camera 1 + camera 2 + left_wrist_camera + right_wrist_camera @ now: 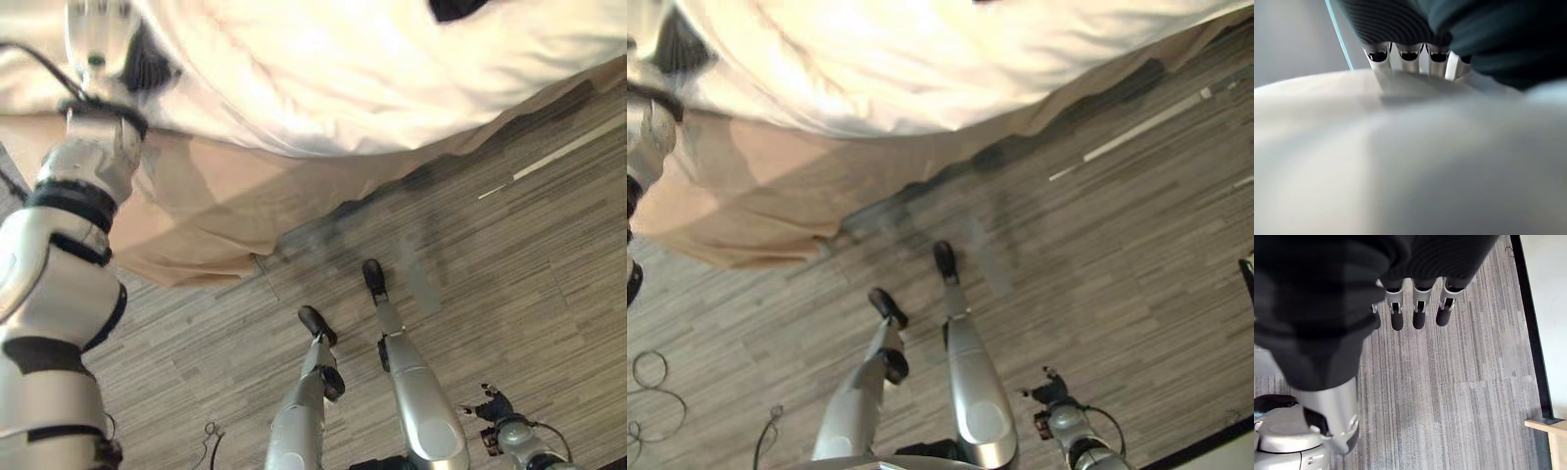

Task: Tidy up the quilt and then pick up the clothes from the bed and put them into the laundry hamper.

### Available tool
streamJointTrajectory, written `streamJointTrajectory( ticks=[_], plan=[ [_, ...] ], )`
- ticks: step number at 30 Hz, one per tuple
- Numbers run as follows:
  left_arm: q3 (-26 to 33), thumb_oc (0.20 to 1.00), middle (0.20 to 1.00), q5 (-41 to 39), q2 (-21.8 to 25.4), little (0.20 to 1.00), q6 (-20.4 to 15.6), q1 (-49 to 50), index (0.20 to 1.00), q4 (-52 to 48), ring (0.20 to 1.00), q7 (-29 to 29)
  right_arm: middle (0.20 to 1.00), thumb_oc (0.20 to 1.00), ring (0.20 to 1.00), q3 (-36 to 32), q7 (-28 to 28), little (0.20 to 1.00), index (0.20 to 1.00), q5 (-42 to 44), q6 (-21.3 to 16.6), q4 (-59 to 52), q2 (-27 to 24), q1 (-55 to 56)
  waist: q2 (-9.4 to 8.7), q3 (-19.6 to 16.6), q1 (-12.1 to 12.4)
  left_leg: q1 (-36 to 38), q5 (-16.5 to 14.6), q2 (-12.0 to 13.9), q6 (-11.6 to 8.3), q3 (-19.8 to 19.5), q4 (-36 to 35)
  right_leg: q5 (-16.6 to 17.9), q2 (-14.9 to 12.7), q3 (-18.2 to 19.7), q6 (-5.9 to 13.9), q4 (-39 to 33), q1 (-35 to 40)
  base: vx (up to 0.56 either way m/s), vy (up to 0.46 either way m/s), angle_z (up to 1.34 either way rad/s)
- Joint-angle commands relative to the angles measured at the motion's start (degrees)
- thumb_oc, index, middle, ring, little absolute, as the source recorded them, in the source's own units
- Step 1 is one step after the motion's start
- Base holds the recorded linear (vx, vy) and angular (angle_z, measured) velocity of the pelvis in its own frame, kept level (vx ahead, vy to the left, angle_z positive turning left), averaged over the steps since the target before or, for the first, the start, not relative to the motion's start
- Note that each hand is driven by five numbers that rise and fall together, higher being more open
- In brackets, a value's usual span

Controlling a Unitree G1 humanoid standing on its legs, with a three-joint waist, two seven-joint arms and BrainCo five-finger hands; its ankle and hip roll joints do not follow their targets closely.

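Left hand [1410,61] on white quilt [323,69]

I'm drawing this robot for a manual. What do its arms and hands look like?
Both arms are silver-grey shells with black bands at the joints. The left hand and right hand have silver fingers with dark tips, and a dark ribbed cover over the palm and thumb base.

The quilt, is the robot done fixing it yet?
Not yet, it seems. Nothing looks finished. The left hand is up on the white quilt, its fingers laid against the cloth, so tidying looks under way. The right hand hangs low over the floor, holding nothing. A dark item, maybe clothing, lies on the bed.
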Motion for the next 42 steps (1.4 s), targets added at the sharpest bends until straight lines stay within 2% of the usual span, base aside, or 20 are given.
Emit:
streamJointTrajectory(
  ticks=[1,2,3,6,8,10,11,12,14,19,22,23,24,26,28,29,32,33,36,42],
  plan=[
    [6.2,0.200,0.200,-3.6,-0.2,0.200,0.8,7.5,0.200,4.4,0.200,-5.6,1.000,1.000,1.000,0.8,-0.3,1.000,1.000,2.4,0.5,4.5,-0.6,4.2,1.15,-6.3,0.3,3.3,-0.8,3.7,-2.64,-3.7,0.1,-9.7,-3.2,-1.4,7.30,5.2,3.5,0.16,-0.050,-0.03],
    [12.6,0.200,0.200,-7.6,-0.2,0.200,-0.5,16.4,0.200,4.0,0.200,-6.7,1.000,1.000,1.000,-0.5,-0.1,1.000,1.000,2.5,1.1,4.5,-1.5,4.8,1.39,-7.9,1.0,7.4,-1.5,3.7,-2.77,-3.8,0.0,-10.5,-3.1,-1.9,6.94,4.7,7.8,0.12,-0.028,0.01],
    [12.8,0.200,0.200,-7.5,-0.2,0.200,-0.4,16.6,0.200,3.9,0.200,-6.7,1.000,1.000,1.000,-0.4,-0.1,1.000,1.000,2.5,1.1,4.5,-1.6,4.9,1.44,-7.8,0.9,7.5,-1.5,3.7,-2.77,-3.9,0.0,-10.5,-3.1,-1.9,6.94,4.7,7.9,0.21,-0.032,-0.03],
    [25.2,0.200,0.200,-13.9,-2.5,0.200,-1.7,35.8,0.200,-1.0,0.200,-7.9,1.000,1.000,1.000,-3.3,0.3,1.000,1.000,-0.5,2.9,5.0,-1.7,7.2,2.30,-10.7,2.8,13.8,-2.7,2.8,-2.68,-4.7,0.0,-11.6,-3.2,-3.3,6.53,3.0,15.9,0.20,0.020,0.07],
    [28.0,0.200,0.200,-14.4,-3.3,0.200,-1.8,40.7,0.200,-3.8,0.200,-7.8,1.000,1.000,1.000,-3.9,-0.1,1.000,1.000,-1.8,3.4,5.4,-1.7,7.8,2.37,-11.4,3.3,14.8,-2.8,2.6,-2.55,-5.2,0.0,-11.6,-3.4,-3.5,6.43,2.5,17.3,0.08,0.021,0.22],
    [34.1,0.200,0.200,-16.2,-8.0,0.200,-2.2,53.3,0.200,-9.2,0.200,-8.5,1.000,1.000,1.000,-5.4,-0.1,1.000,1.000,-4.5,4.5,5.9,-0.7,8.5,2.06,-13.1,5.0,17.7,-3.2,2.5,-2.38,-6.5,0.0,-12.3,-3.4,-4.2,6.29,2.1,21.5,0.05,0.039,0.29],
    [35.6,0.931,0.931,-16.6,-9.8,0.931,-2.2,56.8,0.931,-10.9,0.931,-8.8,1.000,1.000,1.000,-5.9,-0.2,1.000,1.000,-5.2,4.8,6.2,-0.4,8.6,1.88,-13.6,5.4,18.5,-3.3,2.5,-2.32,-6.8,0.0,-12.5,-3.4,-4.3,6.22,2.1,22.4,0.00,0.025,0.25],
    [35.7,1.000,1.000,-16.5,-9.8,1.000,-2.2,56.9,1.000,-11.0,1.000,-8.8,1.000,1.000,1.000,-5.9,-0.2,1.000,1.000,-5.2,4.8,6.2,-0.4,8.6,1.89,-13.7,5.4,18.4,-3.2,2.5,-2.35,-6.8,0.0,-12.4,-3.4,-4.3,6.17,2.1,22.3,0.01,0.038,0.32],
    [39.8,1.000,1.000,-17.8,-15.9,1.000,-2.1,67.3,1.000,-13.5,1.000,-9.1,1.000,1.000,1.000,-8.6,-0.9,1.000,1.000,-5.8,5.7,7.0,0.1,8.3,0.93,-15.5,7.1,20.7,-3.7,2.9,-2.09,-7.7,0.0,-13.5,-3.3,-5.1,5.93,2.3,25.4,0.05,0.037,0.22],
    [42.5,1.000,1.000,-19.1,-21.8,1.000,-1.6,74.3,1.000,-8.5,1.000,-9.2,1.000,1.000,1.000,-11.2,-2.0,1.000,1.000,-7.7,6.1,5.9,-3.5,7.3,-0.71,-17.9,8.4,22.0,-3.9,3.4,-2.11,-8.7,0.0,-14.3,-3.2,-6.5,5.96,2.4,27.7,0.02,0.031,0.19],
    [44.6,1.000,1.000,-19.6,-24.9,1.000,-1.6,78.7,1.000,-3.1,1.000,-9.7,1.000,1.000,1.000,-12.6,-2.5,1.000,1.000,-9.1,4.5,-6.1,-9.6,6.6,-2.18,-19.0,8.8,22.5,-4.3,3.7,-2.25,-9.0,0.0,-14.6,-3.1,-7.0,6.20,1.9,29.0,0.02,0.048,0.21],
    [46.9,1.000,1.000,-19.5,-27.4,1.000,-1.5,82.9,1.000,-2.4,1.000,-10.0,1.000,1.000,1.000,-16.8,-3.2,1.000,1.000,-11.0,3.4,-27.3,-15.6,8.6,-2.76,-19.3,8.6,23.0,-4.7,3.8,-2.24,-8.8,0.0,-14.8,-3.2,-7.1,6.44,1.8,29.4,0.03,0.068,0.09],
    [47.6,1.000,1.000,-19.4,-29.2,1.000,-1.5,85.1,1.000,-1.6,1.000,-9.7,0.200,0.200,0.200,-20.0,-4.0,0.200,0.200,-11.0,1.6,-39.6,-19.1,9.9,-3.14,-19.4,8.5,22.9,-4.9,3.8,-2.21,-8.7,0.0,-14.9,-3.1,-7.1,6.58,1.7,29.4,0.03,0.079,0.13],
    [47.6,1.000,1.000,-19.2,-30.6,1.000,-1.5,85.7,1.000,-0.8,1.000,-9.3,0.200,0.200,0.200,-21.6,-5.0,0.200,0.200,-11.3,0.3,-45.9,-20.1,10.8,-3.26,-19.5,8.8,22.6,-4.8,3.9,-2.15,-8.7,0.0,-14.9,-3.1,-7.2,6.60,1.7,29.1,-0.04,0.017,0.02],
    [45.8,1.000,1.000,-20.3,-31.6,1.000,-2.6,84.7,1.000,-2.7,1.000,-8.2,0.200,0.200,0.200,-20.8,-9.8,0.200,0.200,-12.9,-3.2,-57.5,-23.4,0.7,-4.54,-16.3,11.0,18.7,-3.7,4.3,-1.76,-10.3,0.0,-15.0,-3.0,-8.0,6.61,3.1,25.6,-0.24,-0.037,0.06],
    [45.8,1.000,1.000,-20.3,-31.6,1.000,-2.6,84.6,1.000,-2.7,1.000,-8.2,0.200,0.200,0.200,-20.7,-9.8,0.200,0.200,-12.9,-3.2,-57.5,-23.4,0.5,-4.56,-16.4,10.9,18.4,-3.5,4.3,-1.76,-10.3,0.0,-14.8,-3.0,-8.0,6.56,3.1,25.3,-0.31,-0.077,0.19],
    [41.1,1.000,1.000,-25.3,-29.9,1.000,-4.5,80.0,1.000,-9.5,1.000,-6.8,0.200,0.200,0.200,-13.3,-12.4,0.200,0.200,-8.3,-4.6,-61.6,-22.8,-16.5,-4.89,-9.0,14.1,11.4,-1.0,4.5,-1.80,-12.8,0.6,-14.5,-3.1,-9.2,6.05,5.6,18.3,-0.30,-0.064,0.37],
    [41.2,1.000,1.000,-25.3,-29.9,1.000,-4.5,80.0,1.000,-9.5,1.000,-6.8,0.200,0.200,0.200,-13.2,-12.5,0.200,0.200,-8.2,-4.6,-61.4,-22.8,-16.7,-4.90,-9.2,14.0,11.0,-0.8,4.5,-1.79,-12.8,0.5,-14.3,-3.1,-9.2,6.02,5.6,18.0,-0.22,-0.007,-0.02],
    [36.4,1.000,1.000,-29.0,-29.3,1.000,-6.4,79.1,1.000,-15.5,1.000,-7.6,0.200,0.200,0.200,-6.2,-13.4,0.200,0.200,1.0,-5.3,-54.1,-19.4,-32.5,-3.06,-5.1,17.2,5.0,1.3,4.7,-3.03,-13.4,0.6,-13.6,-3.8,-11.5,6.02,6.3,13.3,-0.13,-0.001,0.34],
    [35.2,1.000,1.000,-36.8,-29.4,1.000,-9.3,77.7,1.000,-20.5,1.000,-8.2,0.200,0.200,0.200,0.8,-12.3,0.200,0.200,9.9,-7.1,-43.0,-10.4,-46.4,0.92,-1.3,21.6,-6.4,4.2,4.1,-4.03,-15.1,0.3,-13.1,-5.2,-14.2,6.10,9.5,2.3,-0.14,-0.022,0.40]
  ],
)
